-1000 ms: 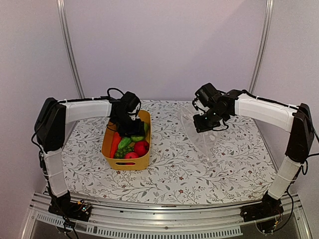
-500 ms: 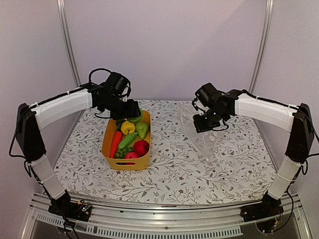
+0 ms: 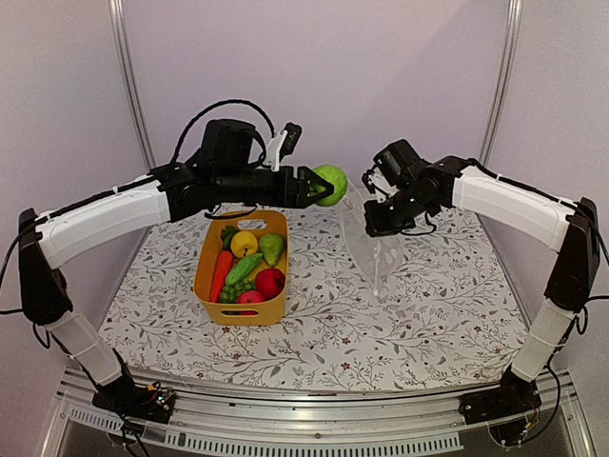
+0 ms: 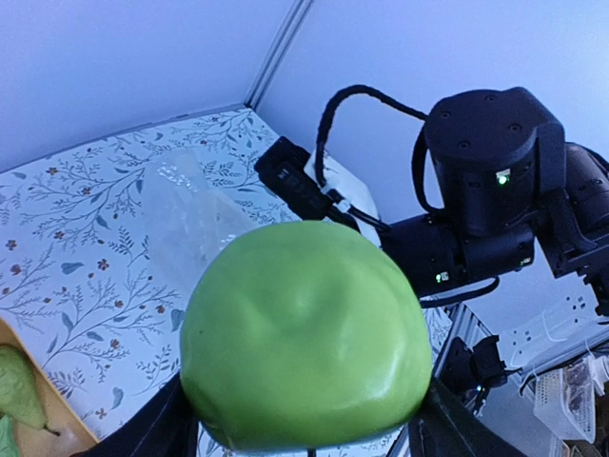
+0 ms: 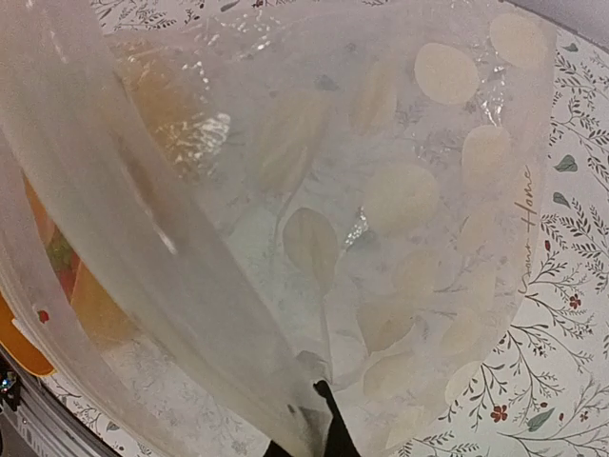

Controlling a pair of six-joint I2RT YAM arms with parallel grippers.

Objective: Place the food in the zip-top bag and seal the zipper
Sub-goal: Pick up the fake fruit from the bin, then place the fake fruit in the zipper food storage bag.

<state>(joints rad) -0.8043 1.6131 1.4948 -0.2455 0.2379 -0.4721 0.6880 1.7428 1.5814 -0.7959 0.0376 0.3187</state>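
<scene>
Top external: left fingers (image 4: 143, 436) clamp lettuce (image 3: 331, 184); right fingers (image 5: 335, 428) pinch bag (image 3: 376, 257); yellow tub (image 3: 243, 312) holds carrot (image 3: 220, 274), cucumber (image 3: 244, 268).

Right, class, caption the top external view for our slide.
Left hand holds a round green plastic toy food beside the clear white-dotted plastic bag that the right hand holds up.

**Overhead view:** bright, even, diffuse light with a cool lilac cast; shadows on the table (image 3: 428, 314) are faint and soft-edged.

**Left wrist view:** the green toy piece (image 4: 304, 343) shows a broad pale sheen on its upper side.

**Right wrist view:** the dotted clear bag (image 5: 381, 238), close to the lens, is milky and blurred at left, with small white glare patches.
</scene>
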